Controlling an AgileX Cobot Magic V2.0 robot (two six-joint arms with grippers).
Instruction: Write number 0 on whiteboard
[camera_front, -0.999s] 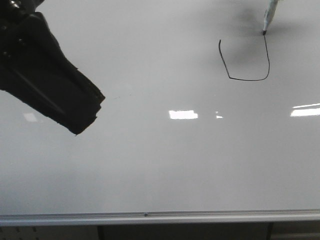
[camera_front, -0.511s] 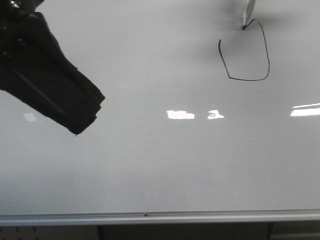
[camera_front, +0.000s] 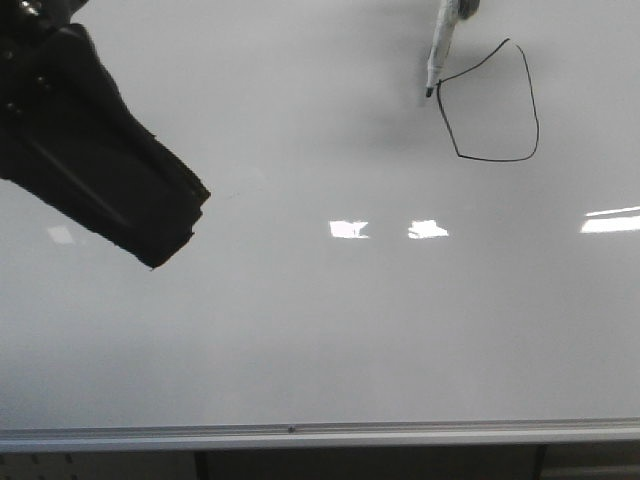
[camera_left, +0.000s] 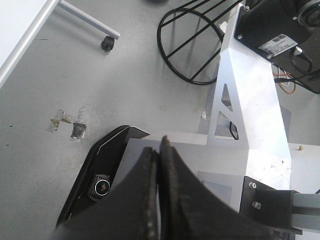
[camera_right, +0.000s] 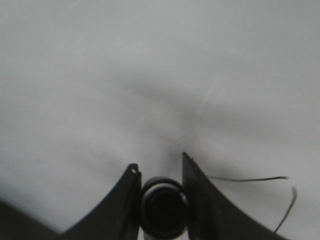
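The whiteboard (camera_front: 320, 330) fills the front view. The number 0 (camera_front: 537, 120) is a thin black angular loop at the upper right, with a pointed top and a flat bottom. A light-coloured marker (camera_front: 440, 45) stands with its tip at the loop's upper left end. In the right wrist view my right gripper (camera_right: 160, 172) is shut on the marker (camera_right: 161, 207), and strokes of the 0 (camera_right: 250, 178) show beside it. My left gripper (camera_front: 175, 235) hangs over the board's left side, shut and empty. It also shows shut in the left wrist view (camera_left: 158, 150).
A silver edge strip (camera_front: 320, 435) runs along the board's near side. Bright light reflections (camera_front: 350, 229) lie mid-board. The left wrist view shows the floor, a black wire frame (camera_left: 192, 45), a caster wheel (camera_left: 106, 44) and the robot's white base (camera_left: 250, 100).
The marker has moved left along the top of the figure, drawing a slanted stroke from the peak down to the left end. The loop now looks joined. The left gripper has not moved.
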